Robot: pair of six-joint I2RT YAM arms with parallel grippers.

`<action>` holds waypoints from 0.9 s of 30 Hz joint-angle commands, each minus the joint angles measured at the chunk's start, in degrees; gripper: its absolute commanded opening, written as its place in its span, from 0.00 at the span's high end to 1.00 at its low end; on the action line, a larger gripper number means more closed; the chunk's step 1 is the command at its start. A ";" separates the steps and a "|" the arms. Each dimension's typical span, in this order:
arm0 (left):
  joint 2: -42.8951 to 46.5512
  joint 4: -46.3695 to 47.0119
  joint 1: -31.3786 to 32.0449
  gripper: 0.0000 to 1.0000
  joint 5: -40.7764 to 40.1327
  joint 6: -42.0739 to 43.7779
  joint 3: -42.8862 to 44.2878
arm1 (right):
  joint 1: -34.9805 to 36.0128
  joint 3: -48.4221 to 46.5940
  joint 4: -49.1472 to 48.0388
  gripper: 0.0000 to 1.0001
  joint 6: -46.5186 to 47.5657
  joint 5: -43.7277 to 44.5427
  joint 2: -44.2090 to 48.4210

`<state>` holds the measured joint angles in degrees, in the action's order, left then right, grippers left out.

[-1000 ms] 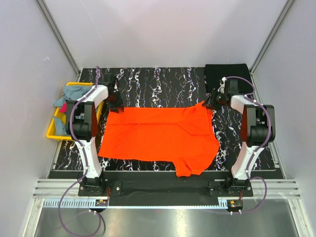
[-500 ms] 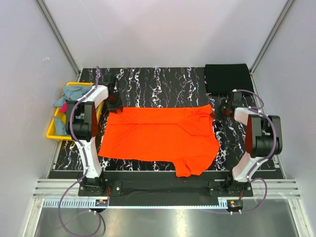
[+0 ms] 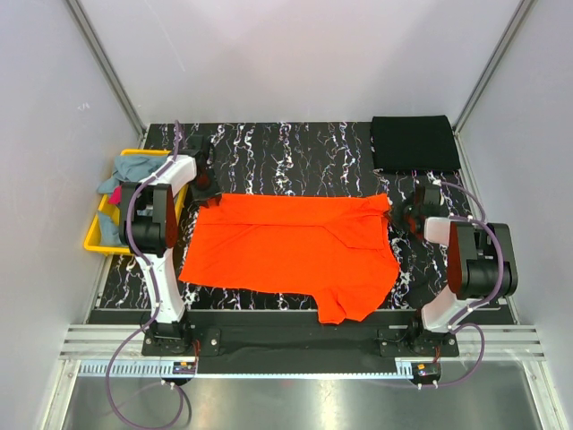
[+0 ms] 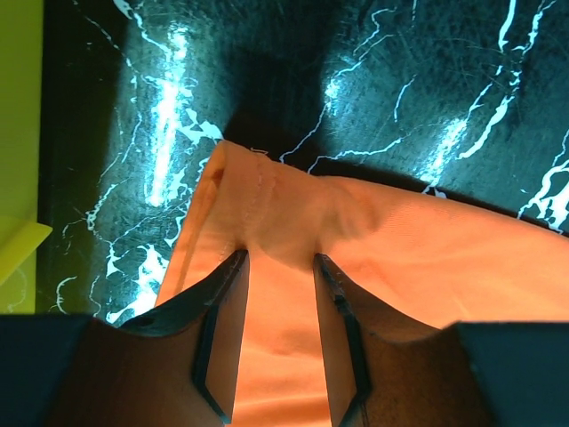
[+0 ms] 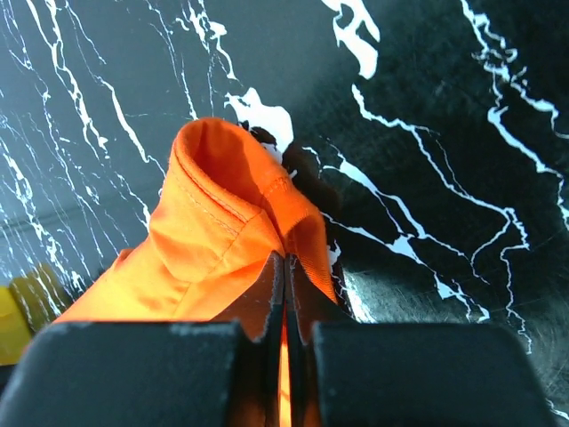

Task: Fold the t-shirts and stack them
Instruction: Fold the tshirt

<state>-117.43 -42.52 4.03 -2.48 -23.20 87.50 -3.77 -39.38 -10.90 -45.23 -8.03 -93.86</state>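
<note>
1. Spread flat across the centre of the top view, on the black marbled table point(image 3: 295, 152): the orange t-shirt point(image 3: 291, 251), long side running left to right, one sleeve reaching toward the bottom edge.
2. Meets both tools along its upper edge, one at each corner.
3. At the upper right corner: clamped in the right gripper point(image 5: 284, 267), fingers all but touching, with only a thin line of orange between them.
4. In the right wrist view, stands up as a rounded, hooded fold just above the fingertips, lifted off the marble.
5. At the upper left corner: straddled by the left gripper point(image 4: 280, 260), with a narrow gap between the fingers point(image 4: 227, 311) and puckered orange cloth filling that gap.
6. Cannot tell whether the cloth there is pinched or only pressed down.
7. Left arm: rises along the left side of the top view, then bends right at the wrist toward the shirt corner.
8. Right arm: folded tight at the right side, elbow low and wrist pointing left at the corner.
9. In the upper right of the top view, well apart from the right gripper: the black t-shirt point(image 3: 410, 143), folded into a rectangle.
10. At the left edge, just beside the left arm: the yellow bin point(image 3: 94, 240), holding the grey-blue t-shirt point(image 3: 134, 167) and a glimpse of the magenta t-shirt point(image 3: 115, 194).
</note>
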 commanded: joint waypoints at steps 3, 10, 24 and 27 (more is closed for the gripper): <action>1.05 -0.54 -0.17 0.60 -0.78 0.17 1.00 | -0.18 -1.93 -7.65 0.82 1.63 -5.84 0.52; 4.22 -0.54 0.97 0.60 5.29 1.67 4.69 | -1.06 -12.37 4.12 0.57 14.45 -11.38 0.79; 2.04 2.53 7.21 0.98 13.99 1.58 7.69 | -5.63 -25.40 17.84 0.47 22.91 -23.87 -11.07; -0.68 2.71 7.83 1.00 12.95 0.97 6.80 | -5.63 -26.71 18.28 0.48 23.00 -25.28 -12.92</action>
<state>-115.42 -41.17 11.64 8.95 -21.67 94.78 -9.54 -62.83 5.50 -24.40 -29.61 -105.84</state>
